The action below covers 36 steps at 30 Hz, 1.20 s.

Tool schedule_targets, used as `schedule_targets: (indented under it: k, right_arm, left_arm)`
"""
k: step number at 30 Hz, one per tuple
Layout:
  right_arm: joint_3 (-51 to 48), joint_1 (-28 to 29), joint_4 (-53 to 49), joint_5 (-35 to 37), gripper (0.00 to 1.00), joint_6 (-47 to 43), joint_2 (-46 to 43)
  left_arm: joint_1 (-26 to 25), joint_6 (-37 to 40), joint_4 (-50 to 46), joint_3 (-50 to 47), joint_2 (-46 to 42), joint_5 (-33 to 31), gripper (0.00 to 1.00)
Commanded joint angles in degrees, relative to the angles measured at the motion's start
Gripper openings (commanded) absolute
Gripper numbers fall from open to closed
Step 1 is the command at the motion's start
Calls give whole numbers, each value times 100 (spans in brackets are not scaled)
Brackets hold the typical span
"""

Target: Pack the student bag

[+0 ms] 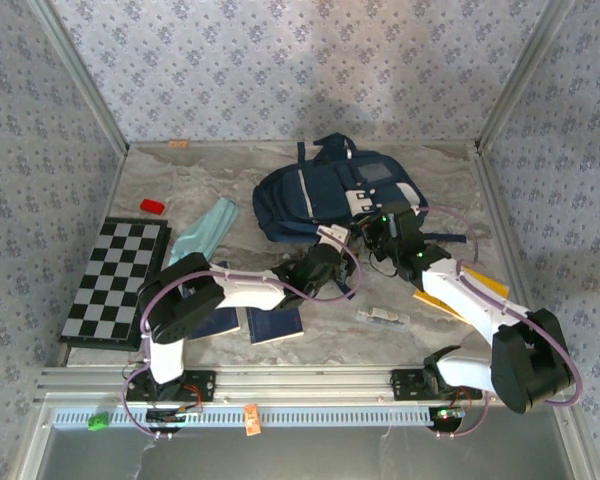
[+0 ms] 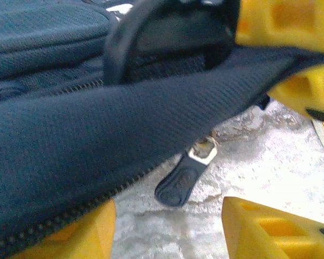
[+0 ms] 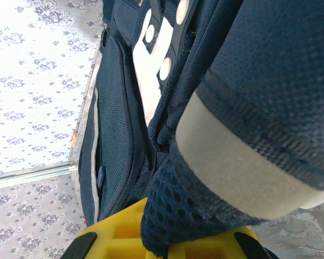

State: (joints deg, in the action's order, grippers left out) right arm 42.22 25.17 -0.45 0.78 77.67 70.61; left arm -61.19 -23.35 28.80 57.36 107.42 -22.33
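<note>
top external, bag: the student bag (image 1: 320, 195) was laid flat at the far middle of the bench (image 1: 195, 175), and its near edge was met by both arms.
top external, left arm: the left end effector (image 1: 332, 262) was placed at the bag's near edge. Its opening could not be judged from above.
top external, right arm: the right end effector (image 1: 378, 232) was set against the bag's near right corner, just beside the white patches.
top external, surroundings: a checkerboard (image 1: 115, 282) was laid at the left, with a red block (image 1: 152, 206) beyond it. A pale teal flat item (image 1: 205, 232) lay between board and bag.
top external, obstructions: the navy books (image 1: 275, 325) were partly covered by the left forearm. A yellow-orange flat thing (image 1: 485, 288) was partly hidden under the right arm, and a small pale item (image 1: 382, 317) lay on bare bench between the arms.
left wrist, grip: the left jaws were held apart, with bare bench visible between them. A flap of the bag was draped over the left-hand finger.
left wrist, zipper: a dark zipper pull (image 2: 177, 186) on a metal link hung below the flap's edge, between the fingers.
left wrist, other arm: the right arm's yellow fingers, at the upper right, were closed on the same flap.
left wrist, textures: the flap was finely woven navy cloth edged with zipper teeth (image 2: 59, 221). The bench was marbled grey and white.
right wrist, grip: the right jaws were clamped on a fold of navy mesh crossed by a pale grey band (image 3: 243, 167).
right wrist, bag body: the bag rose beyond the fold, with white patches (image 3: 151, 48) bearing round marks, against a flower-patterned wall (image 3: 32, 81).
</note>
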Motion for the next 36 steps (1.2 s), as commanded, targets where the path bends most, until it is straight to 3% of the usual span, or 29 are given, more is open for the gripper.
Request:
schedule_targets:
  k: [1, 11, 25, 36]
  right_arm:
    - [20, 92, 349, -84, 0, 142, -214]
    - [-117, 103, 326, -66, 0, 211, -285]
    - [-128, 115, 206, -53, 0, 167, -267]
    - [-9, 96, 85, 12, 0, 18, -258]
  left_arm:
    - [81, 112, 413, 313, 151, 11, 51]
    - [194, 229, 578, 569, 297, 51, 42]
    - [265, 270, 620, 537, 133, 226, 12]
    - [327, 254, 609, 328, -44, 378, 0]
